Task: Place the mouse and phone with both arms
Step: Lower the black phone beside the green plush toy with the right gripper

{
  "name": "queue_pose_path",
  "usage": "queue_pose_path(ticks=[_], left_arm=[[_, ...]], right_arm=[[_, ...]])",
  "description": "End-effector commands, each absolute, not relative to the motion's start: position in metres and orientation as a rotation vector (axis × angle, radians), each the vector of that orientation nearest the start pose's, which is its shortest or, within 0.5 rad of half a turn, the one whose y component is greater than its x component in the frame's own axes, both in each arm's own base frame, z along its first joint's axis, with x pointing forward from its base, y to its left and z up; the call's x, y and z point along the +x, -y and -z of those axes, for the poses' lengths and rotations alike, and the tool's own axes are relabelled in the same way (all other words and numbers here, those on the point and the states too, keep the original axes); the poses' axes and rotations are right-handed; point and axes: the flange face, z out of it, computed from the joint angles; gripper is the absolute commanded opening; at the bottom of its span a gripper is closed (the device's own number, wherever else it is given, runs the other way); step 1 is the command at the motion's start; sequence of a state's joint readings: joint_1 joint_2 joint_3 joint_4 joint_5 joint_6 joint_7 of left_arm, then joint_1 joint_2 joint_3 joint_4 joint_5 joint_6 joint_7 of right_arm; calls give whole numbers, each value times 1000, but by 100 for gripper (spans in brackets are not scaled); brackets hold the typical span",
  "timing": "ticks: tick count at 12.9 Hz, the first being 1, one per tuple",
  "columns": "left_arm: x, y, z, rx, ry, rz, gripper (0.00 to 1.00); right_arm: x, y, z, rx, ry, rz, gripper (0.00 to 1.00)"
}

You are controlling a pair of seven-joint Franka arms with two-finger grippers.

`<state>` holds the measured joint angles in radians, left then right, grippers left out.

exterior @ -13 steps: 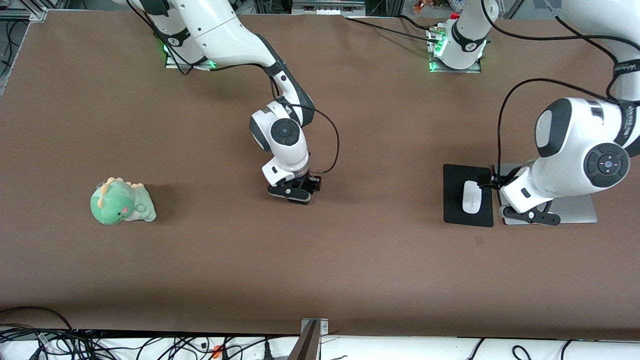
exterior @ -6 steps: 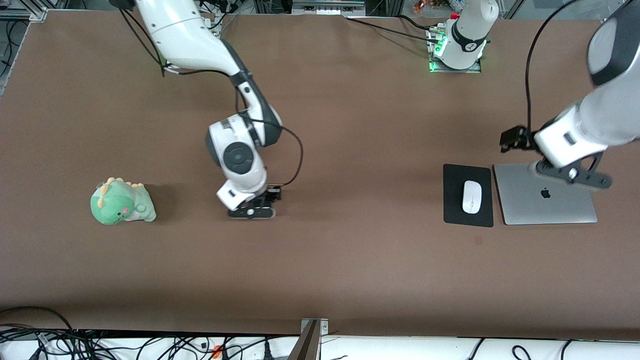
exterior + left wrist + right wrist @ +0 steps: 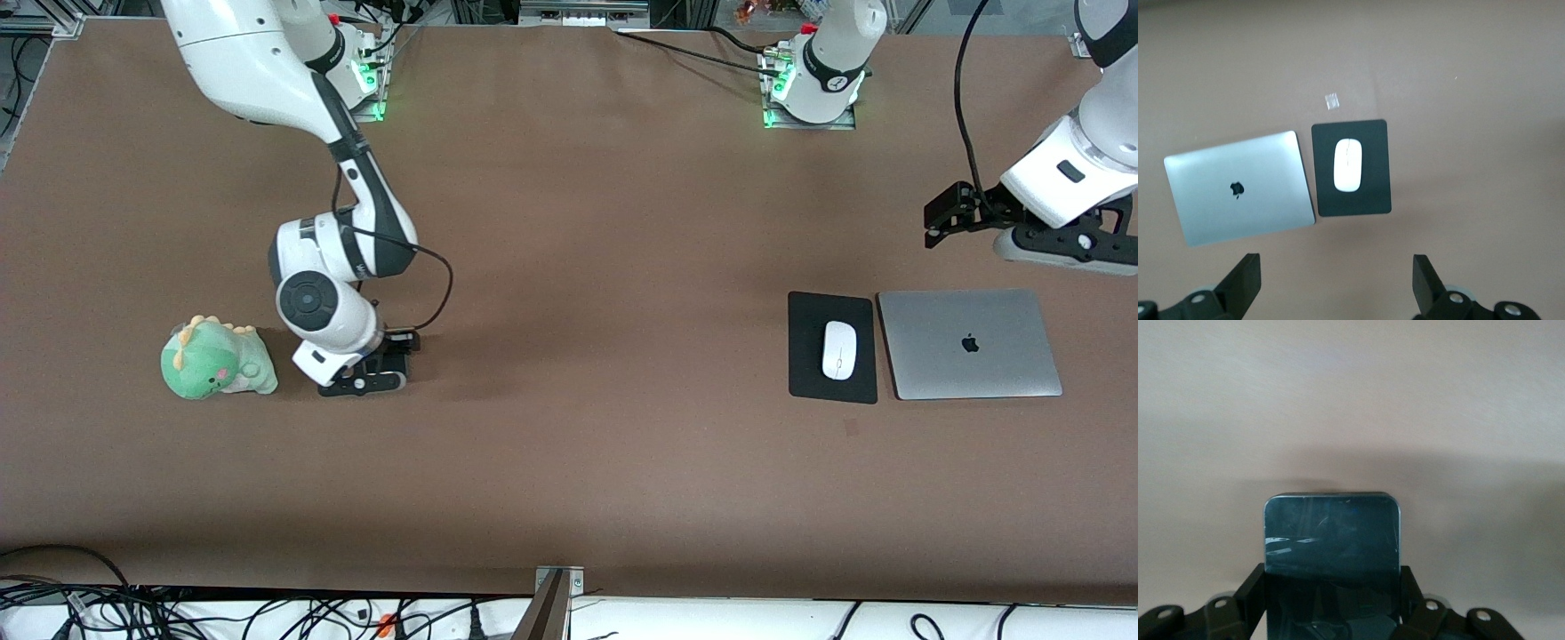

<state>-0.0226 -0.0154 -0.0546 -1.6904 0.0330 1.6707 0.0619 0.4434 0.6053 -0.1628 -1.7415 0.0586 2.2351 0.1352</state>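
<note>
The white mouse (image 3: pixel 838 349) lies on a black mouse pad (image 3: pixel 809 373) toward the left arm's end of the table; it also shows in the left wrist view (image 3: pixel 1348 165). My left gripper (image 3: pixel 1062 252) is open and empty, up in the air over the table just past the laptop's edge that is farther from the front camera. Its fingers (image 3: pixel 1243 277) stand wide apart. My right gripper (image 3: pixel 360 382) is low over the table beside the green plush and is shut on the black phone (image 3: pixel 1331 533). The phone sticks out from between the jaws and is hidden in the front view.
A closed silver laptop (image 3: pixel 969 344) lies beside the mouse pad, also in the left wrist view (image 3: pixel 1238 190). A green dinosaur plush (image 3: pixel 216 358) sits toward the right arm's end. A small tape mark (image 3: pixel 851 427) is nearer the front camera than the pad.
My right arm has carried the phone from the table's middle toward the plush. My left gripper has risen off the laptop beside the mouse pad and drawn back toward its base.
</note>
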Motion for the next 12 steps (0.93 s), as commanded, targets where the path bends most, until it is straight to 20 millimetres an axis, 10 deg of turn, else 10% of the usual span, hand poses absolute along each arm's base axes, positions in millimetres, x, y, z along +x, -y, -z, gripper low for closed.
queue_pose_path(ticks=[1,6,8,12], left_arm=[[535,45,-586,-3103,-192,-18,100],[545,41,-591,-3116,-172,-4,100],[547,40,-594,-3118,-137,6,100],[547,42,-596,-3119,-70,11,100]], right_arm=[[616,-155,-219,-3178,251,-135,48],[613,-127,-196,-3177,250,-108,51],[607,-125,-187,-3166,215,-101,93],[611,-132,-242,-3137,165,-89,100]])
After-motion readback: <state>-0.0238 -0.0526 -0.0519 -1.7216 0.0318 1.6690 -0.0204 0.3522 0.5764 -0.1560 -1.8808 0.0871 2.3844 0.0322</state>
